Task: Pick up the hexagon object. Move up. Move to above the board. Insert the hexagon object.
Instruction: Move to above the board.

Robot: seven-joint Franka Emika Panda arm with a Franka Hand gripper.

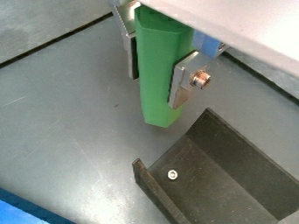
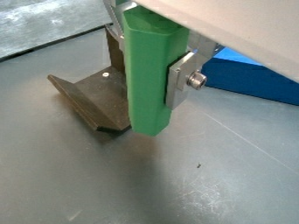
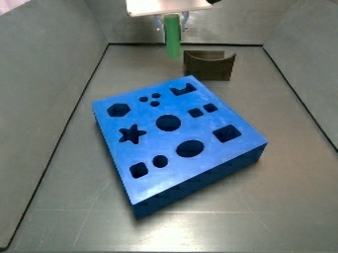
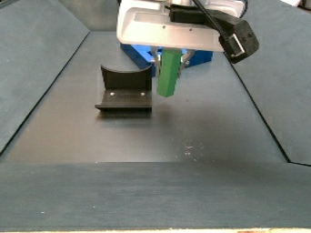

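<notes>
The hand [image 2: 149, 74] is clamped on the peg [image 2: 152, 79], its silver fingers [image 1: 184, 79] pressing the upper sides. The peg hangs upright, its lower end clear of the grey floor [image 4: 183, 127], just beside the fixture [image 4: 124, 91]. The board [image 3: 179, 133] lies apart, nearer the middle of the floor.

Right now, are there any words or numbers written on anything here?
None to read: the hexagon object held in the gripper, the board, the fixture and the grey floor all show plain surfaces with no letters, numbers or signs.
</notes>
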